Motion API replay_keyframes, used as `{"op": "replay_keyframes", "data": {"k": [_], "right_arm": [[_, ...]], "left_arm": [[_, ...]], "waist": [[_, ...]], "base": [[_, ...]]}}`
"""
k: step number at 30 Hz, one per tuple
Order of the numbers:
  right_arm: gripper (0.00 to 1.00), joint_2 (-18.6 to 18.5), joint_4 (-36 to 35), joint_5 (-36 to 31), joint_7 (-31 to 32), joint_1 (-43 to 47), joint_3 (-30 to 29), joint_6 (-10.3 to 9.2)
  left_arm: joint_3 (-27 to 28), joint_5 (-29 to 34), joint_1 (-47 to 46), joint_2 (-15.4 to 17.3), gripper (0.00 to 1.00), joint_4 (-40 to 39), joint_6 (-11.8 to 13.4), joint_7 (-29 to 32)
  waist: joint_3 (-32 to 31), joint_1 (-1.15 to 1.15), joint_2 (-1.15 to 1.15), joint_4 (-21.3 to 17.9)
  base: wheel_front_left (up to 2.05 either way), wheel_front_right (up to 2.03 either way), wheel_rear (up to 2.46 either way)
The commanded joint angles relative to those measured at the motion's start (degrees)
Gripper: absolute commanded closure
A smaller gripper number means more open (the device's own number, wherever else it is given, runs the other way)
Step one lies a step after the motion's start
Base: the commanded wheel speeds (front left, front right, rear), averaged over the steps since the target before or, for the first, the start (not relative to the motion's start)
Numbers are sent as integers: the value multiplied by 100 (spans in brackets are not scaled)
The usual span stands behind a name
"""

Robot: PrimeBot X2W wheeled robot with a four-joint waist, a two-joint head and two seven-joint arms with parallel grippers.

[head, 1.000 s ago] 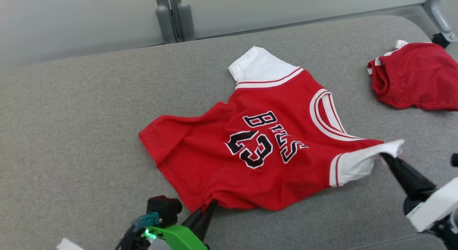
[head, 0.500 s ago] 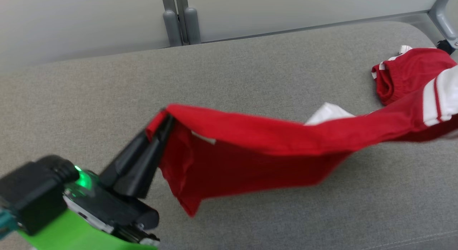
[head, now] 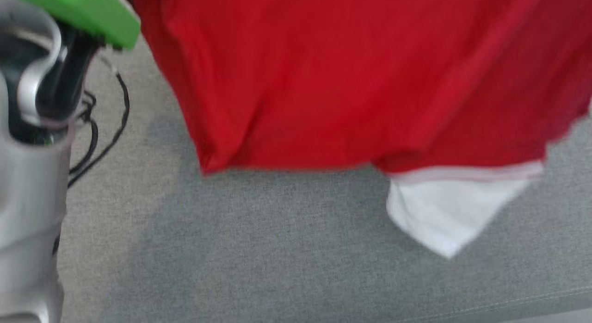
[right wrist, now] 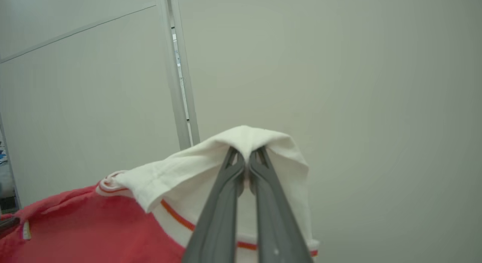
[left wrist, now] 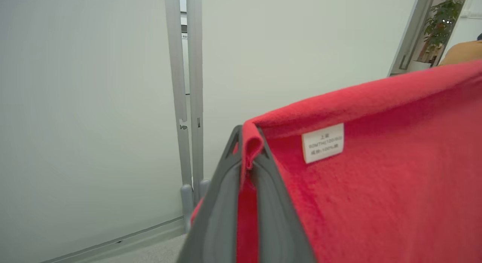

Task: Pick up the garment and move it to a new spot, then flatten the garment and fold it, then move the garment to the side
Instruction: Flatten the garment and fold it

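Head view, blurred: red short-sleeved jersey with white sleeves point(head: 351, 82) hangs in the air above the grey fabric-covered surface point(head: 277, 249), one white sleeve point(head: 444, 212) dangling lowest; hem and sleeve tip look clear of the fabric below. At the left edge are a pale forearm point(head: 27, 198), a green bracket point(head: 88, 13) and loose black cables point(head: 106, 128). The wrist views give the grips, which the head view lacks. Left claw point(left wrist: 248, 142) is pressed together on a folded red edge, just beside a small white sewn-in label point(left wrist: 322, 142). Right claw point(right wrist: 246, 153) is pinching a bunched white sleeve, red trim stripes below it. Room: pale wall panels point(left wrist: 75, 104) joined by a grey upright post point(left wrist: 188, 86) – a potted green plant point(left wrist: 444, 22) shows past an opening, far right. Count: one jersey, two claws, one label.
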Motion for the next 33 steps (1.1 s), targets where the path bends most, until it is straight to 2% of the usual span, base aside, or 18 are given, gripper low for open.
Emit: {"op": "replay_keyframes", "data": {"k": [1, 3, 5, 8, 12, 16, 19, 23, 25, 30, 33], "right_arm": [[100, 253, 391, -271, -150, -487, 139, -11], [100, 679, 1074, -662, -503, -1331, 223, -12], [100, 1085, 1661, -948, -891, -2004, 296, -12], [100, 1674, 2485, -1125, -1443, -2659, 396, -12], [100, 1959, 3069, -1128, -1800, -2630, 882, -8], [100, 1951, 3192, -899, -1969, -1573, 1631, -8], [100, 1686, 2948, -612, -2052, -603, 2064, -8], [100, 1251, 2530, -348, -2098, 822, 2273, -8], [100, 1053, 2234, -227, -2107, 1539, 2175, -8], [100, 814, 1533, 5, -2100, 3299, 1997, -8], [100, 797, 1355, -87, -2100, 4285, 1965, -9]], "left_arm": [[39, 122, -423, -70, 100, 448, 37, -175], [259, 279, -1194, -283, 100, 1193, 216, -703], [311, 619, -1859, -322, 100, 1904, 277, -1262], [195, 867, -2497, -487, 100, 2891, 67, -2083], [44, 925, -2510, -551, 100, 3884, -244, -2799], [-134, 944, -1632, -496, 100, 4638, -503, -3195], [-258, 898, -866, -422, 100, 4887, -739, -3438], [-403, 739, 389, -474, 100, 4832, -934, -3696], [-493, 709, 1006, -510, 100, 4688, -987, -3802], [-646, 553, 2607, -538, 100, 4052, -929, -3897], [-657, 448, 3740, -467, 100, 3405, -655, -3810]], "waist": [[798, 0, 0, 95], [937, 0, 0, 58], [1056, 0, 0, -18], [1186, 0, 0, -149], [1184, 0, 0, -246], [1003, 0, 0, -309], [830, 0, 0, -318], [571, 0, 0, -234], [311, 0, 0, -144], [-364, 0, 0, -14], [-742, 0, 0, -27]], "base": [[0, 0, 0], [0, 0, 0], [0, 0, 0], [0, 0, 0], [0, 0, 0], [0, 0, 0], [0, 0, 0], [0, 0, 0], [0, 0, 0], [0, 0, 0], [0, 0, 0]]}}
